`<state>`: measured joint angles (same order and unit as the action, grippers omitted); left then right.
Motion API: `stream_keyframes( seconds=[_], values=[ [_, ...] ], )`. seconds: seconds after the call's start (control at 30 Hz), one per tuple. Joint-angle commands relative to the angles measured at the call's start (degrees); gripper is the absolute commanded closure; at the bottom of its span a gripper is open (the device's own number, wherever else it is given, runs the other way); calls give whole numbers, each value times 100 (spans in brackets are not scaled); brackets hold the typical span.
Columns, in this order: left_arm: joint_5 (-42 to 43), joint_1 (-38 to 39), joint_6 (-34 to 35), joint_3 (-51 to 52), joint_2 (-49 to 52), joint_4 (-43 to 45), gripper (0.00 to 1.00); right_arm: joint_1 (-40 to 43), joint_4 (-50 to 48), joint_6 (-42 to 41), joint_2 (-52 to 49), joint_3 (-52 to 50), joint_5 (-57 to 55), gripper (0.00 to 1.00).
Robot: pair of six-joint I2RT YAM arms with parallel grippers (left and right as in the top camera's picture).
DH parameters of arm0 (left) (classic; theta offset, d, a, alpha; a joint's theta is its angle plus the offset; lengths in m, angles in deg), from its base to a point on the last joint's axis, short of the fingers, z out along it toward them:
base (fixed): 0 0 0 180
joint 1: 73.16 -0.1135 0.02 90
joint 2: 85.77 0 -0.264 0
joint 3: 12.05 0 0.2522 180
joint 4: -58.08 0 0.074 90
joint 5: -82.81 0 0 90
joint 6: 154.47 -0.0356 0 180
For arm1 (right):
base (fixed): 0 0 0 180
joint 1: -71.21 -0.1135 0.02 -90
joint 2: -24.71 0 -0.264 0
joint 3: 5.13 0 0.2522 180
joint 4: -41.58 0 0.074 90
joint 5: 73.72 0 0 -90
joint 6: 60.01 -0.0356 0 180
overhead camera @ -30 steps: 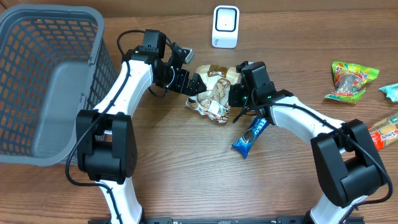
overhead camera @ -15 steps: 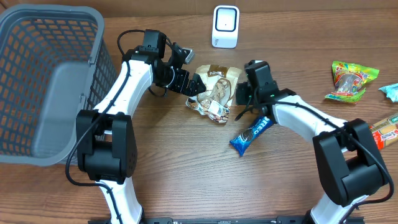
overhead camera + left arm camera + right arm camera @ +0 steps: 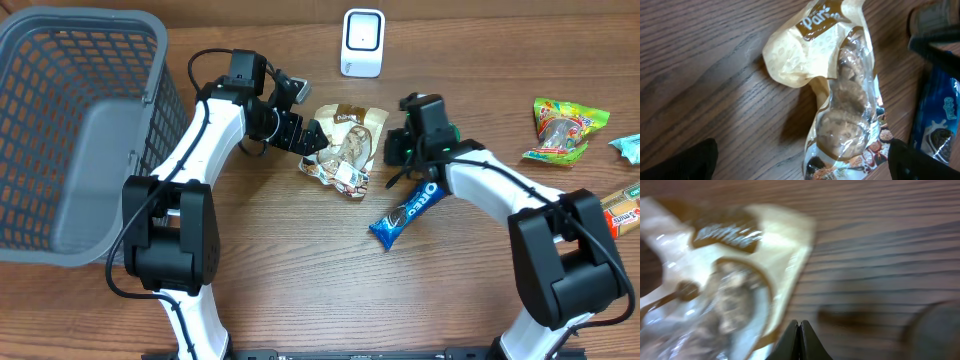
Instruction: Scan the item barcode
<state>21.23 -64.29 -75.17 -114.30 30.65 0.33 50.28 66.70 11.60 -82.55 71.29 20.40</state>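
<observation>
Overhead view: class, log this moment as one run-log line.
left gripper open over cookie bag | right gripper shut, empty | Oreo pack on table

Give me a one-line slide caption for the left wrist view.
Left gripper, wide open, hovers over a cream-and-brown cookie bag on the wooden table; a blue Oreo pack at frame right.

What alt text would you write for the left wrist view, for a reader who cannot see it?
A crumpled cream-and-clear bag of cookies lies on a wooden table, filling the middle of the picture. The open left gripper frames it, one dark fingertip in each bottom corner. A blue Oreo pack shows at the right edge.
</observation>
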Motion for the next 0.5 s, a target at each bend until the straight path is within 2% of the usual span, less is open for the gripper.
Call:
stream_keyframes(
  seconds=[0.0,0.23,0.47],
  values=[
    [-22,-59,-81,188,48,140,0,-302,-107,-50,-24,118,-92,96],
    [367,-55,-39,221,50,446,0,-367,-354,-269,-37,118,-295,96],
    [422,-9,175,221,236,704,1,-365,-671,-444,-503,118,229,96]
  ],
)
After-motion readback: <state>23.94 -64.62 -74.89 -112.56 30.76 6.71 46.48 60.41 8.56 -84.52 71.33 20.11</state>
